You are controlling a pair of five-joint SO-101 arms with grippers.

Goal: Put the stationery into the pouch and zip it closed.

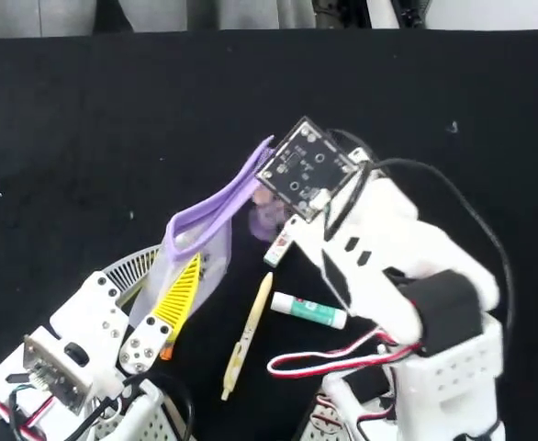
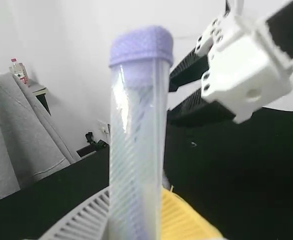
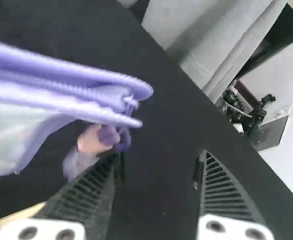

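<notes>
Newbie: overhead shot first. Why's the pouch held up at a slant while the pen and glue stick lie on the bench just beside it?

Regular: my guess is the left tool pinches the lower end so the purple zipper edge points up toward the right tool, which sits right at the far end of that edge. Pen and glue are both out, so nothing's packed yet.

Newbie: left wrist cam?

Regular: the pouch stands upright dead ahead, clamped between the grey finger and yellow finger. That tool is closed on it. The other arm's black fingers hang near the top end.

Newbie: and the right wrist?

Regular: the right tool is spread wide and holds nothing. The zipper pull dangles just beside one finger, maybe brushing it, can't tell. Two purple bands split apart from that end, so I'd say the zip's undone. It looks lined up to grab the pull or the lip.
</notes>
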